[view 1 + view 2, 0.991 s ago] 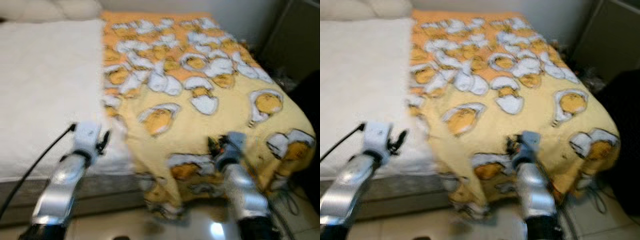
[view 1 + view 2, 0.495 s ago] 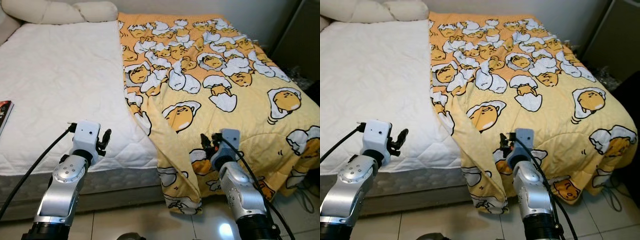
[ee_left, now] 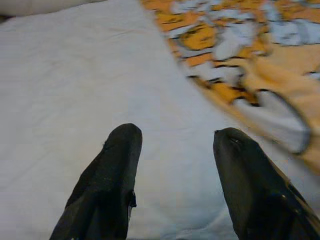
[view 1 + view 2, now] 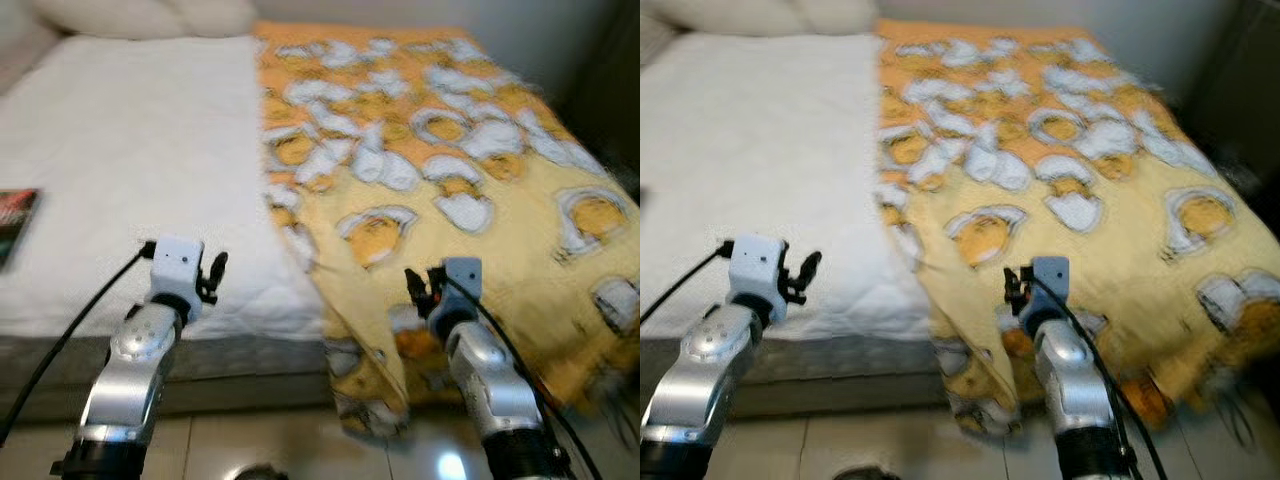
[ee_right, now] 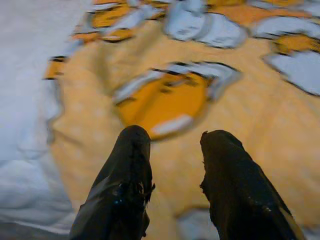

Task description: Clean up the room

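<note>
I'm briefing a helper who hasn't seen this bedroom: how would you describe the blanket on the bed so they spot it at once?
Start at the bed, whose bare white mattress fills the robot's left half. The blanket covers the other half and spills over the foot edge toward the floor. It is yellow-orange with a repeated white-and-yellow egg cartoon print, the only patterned cloth there.

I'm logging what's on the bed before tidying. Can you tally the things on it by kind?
Patterned yellow blanket: 1
White pillows: 2
Book at the mattress edge: 1
Total: 4
</note>
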Controlling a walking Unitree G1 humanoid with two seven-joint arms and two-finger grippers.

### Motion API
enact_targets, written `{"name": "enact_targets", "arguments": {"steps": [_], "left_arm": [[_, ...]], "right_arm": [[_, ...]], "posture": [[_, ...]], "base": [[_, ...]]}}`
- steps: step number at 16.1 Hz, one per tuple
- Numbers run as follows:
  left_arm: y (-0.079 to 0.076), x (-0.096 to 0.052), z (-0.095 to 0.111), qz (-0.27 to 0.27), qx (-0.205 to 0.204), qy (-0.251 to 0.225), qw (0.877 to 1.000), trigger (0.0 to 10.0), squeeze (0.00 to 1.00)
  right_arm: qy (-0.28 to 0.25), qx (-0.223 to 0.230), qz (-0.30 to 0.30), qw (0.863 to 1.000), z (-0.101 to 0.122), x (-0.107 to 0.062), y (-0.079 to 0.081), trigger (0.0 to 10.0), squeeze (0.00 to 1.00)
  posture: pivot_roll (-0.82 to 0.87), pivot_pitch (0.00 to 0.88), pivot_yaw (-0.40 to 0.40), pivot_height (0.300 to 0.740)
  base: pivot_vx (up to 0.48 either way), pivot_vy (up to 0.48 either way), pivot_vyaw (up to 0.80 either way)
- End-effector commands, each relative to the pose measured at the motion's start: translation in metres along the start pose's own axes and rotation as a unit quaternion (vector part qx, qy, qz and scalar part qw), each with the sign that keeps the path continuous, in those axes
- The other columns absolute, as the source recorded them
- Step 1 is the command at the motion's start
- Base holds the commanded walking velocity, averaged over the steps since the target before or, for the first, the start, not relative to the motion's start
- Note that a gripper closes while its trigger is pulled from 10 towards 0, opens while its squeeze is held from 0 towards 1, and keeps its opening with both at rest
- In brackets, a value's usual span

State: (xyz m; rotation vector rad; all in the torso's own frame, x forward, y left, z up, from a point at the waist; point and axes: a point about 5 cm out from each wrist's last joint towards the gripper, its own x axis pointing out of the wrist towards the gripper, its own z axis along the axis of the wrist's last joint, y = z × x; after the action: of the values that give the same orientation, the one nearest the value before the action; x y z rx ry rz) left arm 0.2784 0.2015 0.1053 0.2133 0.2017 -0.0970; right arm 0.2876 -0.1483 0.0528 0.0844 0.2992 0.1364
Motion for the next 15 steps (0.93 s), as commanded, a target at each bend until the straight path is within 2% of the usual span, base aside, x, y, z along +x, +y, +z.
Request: {"name": "enact_targets", "arguments": {"steps": [1,3,5,7,8,9,10,13,15], "left_arm": [[0.002,0.0,0.0,0.001,-0.002,-0.001,1.0,10.0,0.0],[0.002,0.0,0.001,-0.001,0.001,-0.002,1.0,10.0,0.0],[0.001,-0.002,0.002,-0.004,0.005,-0.002,1.0,10.0,0.0],[-0.002,-0.005,0.001,-0.019,0.015,0.008,1.0,10.0,0.0],[-0.002,-0.005,0.001,-0.023,0.017,0.008,1.0,10.0,0.0],[-0.004,-0.006,0.002,-0.04,0.023,0.009,0.999,10.0,0.0],[-0.005,-0.007,0.002,-0.047,0.025,0.009,0.999,10.0,0.0],[-0.01,-0.01,0.0,-0.129,0.059,0.039,0.989,10.0,0.0],[-0.012,-0.012,0.0,-0.193,0.073,0.061,0.977,10.0,0.0]], "right_arm": [[-0.002,-0.012,0.016,1.0,0.006,0.003,0.004,10.0,0.0],[-0.002,-0.019,0.02,1.0,0.006,0.003,0.004,10.0,0.0],[-0.001,-0.002,0.01,1.0,0.008,0.001,0.002,10.0,0.0],[0.01,-0.019,0.027,0.999,0.008,0.0,0.001,10.0,0.0],[0.011,-0.031,0.038,0.999,0.008,0.001,0.002,10.0,0.36],[0.031,-0.06,0.058,0.996,0.004,0.004,0.002,10.0,1.0],[0.041,-0.069,0.063,0.995,0.003,0.005,0.002,10.0,1.0],[0.138,-0.098,0.119,0.978,-0.009,0.016,0.002,10.0,1.0],[0.195,-0.149,0.124,0.962,-0.014,0.027,0.001,10.0,1.0]], "posture": [[0.03,0.0,-0.014,0.74],[0.03,0.0,-0.014,0.74],[0.03,0.0,-0.018,0.74],[0.04,0.0,-0.018,0.74],[0.04,0.0,-0.018,0.74],[0.04,0.0,-0.024,0.74],[0.04,0.0,-0.027,0.74],[0.05,0.0,-0.029,0.74],[0.04,0.0,-0.009,0.74]], "base": [[0.307,0.0,0.8],[0.311,0.0,0.8],[0.154,0.0,0.0],[0.0,0.0,0.0],[0.0,0.0,0.0],[0.0,0.0,0.0],[0.0,0.0,0.0],[0.0,0.0,0.0],[0.0,0.0,0.0]]}}
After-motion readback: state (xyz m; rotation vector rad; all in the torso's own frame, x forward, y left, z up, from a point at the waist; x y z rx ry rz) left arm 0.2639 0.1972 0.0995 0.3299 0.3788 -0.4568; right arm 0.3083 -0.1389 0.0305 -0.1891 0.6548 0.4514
